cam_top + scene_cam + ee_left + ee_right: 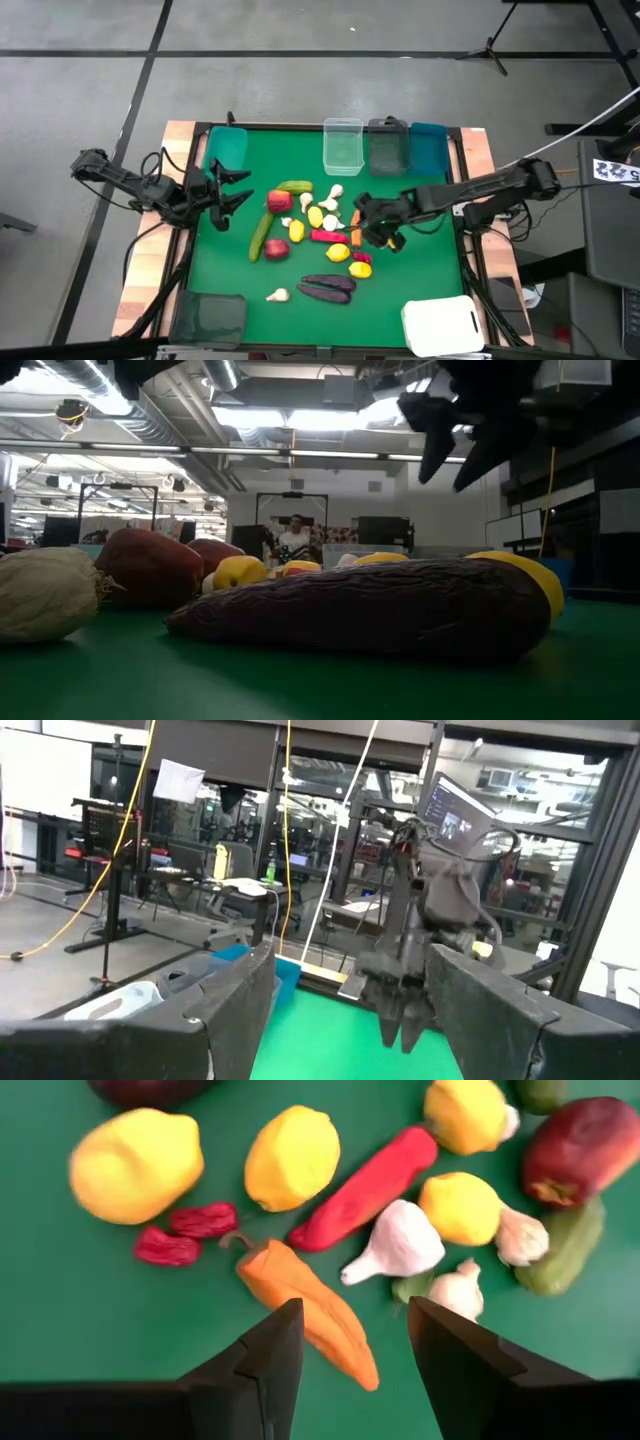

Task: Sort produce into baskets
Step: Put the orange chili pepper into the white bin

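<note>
On the green desk point(420, 215), the produce lies in a loose pile at the middle of the high view: a red apple point(279, 201) and a green cucumber point(261, 236) on the left side of the pile, a second cucumber point(295, 186) at its top, lemons such as the one at point(297, 231), white garlic point(335, 192), a long red pepper point(327, 237), an orange pepper point(356, 237), and 2 dark eggplants point(328, 287) toward the bottom, with another garlic bulb point(278, 295) just left of them.

The right gripper point(383, 226) hangs over the right edge of the pile. In its wrist view the jaws stand spread and hold nothing, with the orange pepper lying between them below, beside a garlic bulb point(397, 1242) and the red pepper point(364, 1188).

The left gripper point(238, 190) waits at the left of the desk, jaws spread and empty.

Along the top edge of the desk stand a teal basket point(227, 149) at the left, then a clear basket point(342, 146), a dark grey basket point(386, 148) and another teal basket point(428, 148). A dark grey basket point(212, 318) sits at the lower left and a white one point(444, 327) at the lower right.
</note>
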Controlling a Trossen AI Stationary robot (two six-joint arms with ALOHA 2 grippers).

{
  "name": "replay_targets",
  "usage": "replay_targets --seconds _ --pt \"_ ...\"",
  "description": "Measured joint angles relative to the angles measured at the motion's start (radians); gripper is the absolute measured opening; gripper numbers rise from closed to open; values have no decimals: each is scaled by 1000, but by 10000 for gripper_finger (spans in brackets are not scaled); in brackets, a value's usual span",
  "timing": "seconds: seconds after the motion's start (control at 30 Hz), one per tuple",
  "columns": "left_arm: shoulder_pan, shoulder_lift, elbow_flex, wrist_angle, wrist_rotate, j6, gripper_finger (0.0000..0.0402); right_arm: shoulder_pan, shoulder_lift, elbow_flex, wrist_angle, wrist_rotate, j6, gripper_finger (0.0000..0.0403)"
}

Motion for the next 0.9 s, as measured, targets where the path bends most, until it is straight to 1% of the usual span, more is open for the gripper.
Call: replay_targets --seconds 0.3,0.4,0.5,0.67,0.73,0.8,0.9 --pt "0 -1 0 -63 0 -16 258 -8 145 15 -11 10 -218 179" --pt "0 -1 0 -88 0 -34 258 -7 172 15 -7 56 -276 179" --pt "0 -1 0 -109 0 -51 258 -7 183 15 11 124 -285 179" --pt "0 -1 0 -129 0 -57 258 -7 183 15 46 242 -257 179" --pt "0 -1 0 -129 -5 -57 258 -7 182 17 61 270 -213 179" --pt "0 -1 0 -129 -11 -57 258 -8 182 24 85 261 -127 179" --pt "0 -1 0 -129 -13 -57 258 -8 182 27 134 194 -3 185"
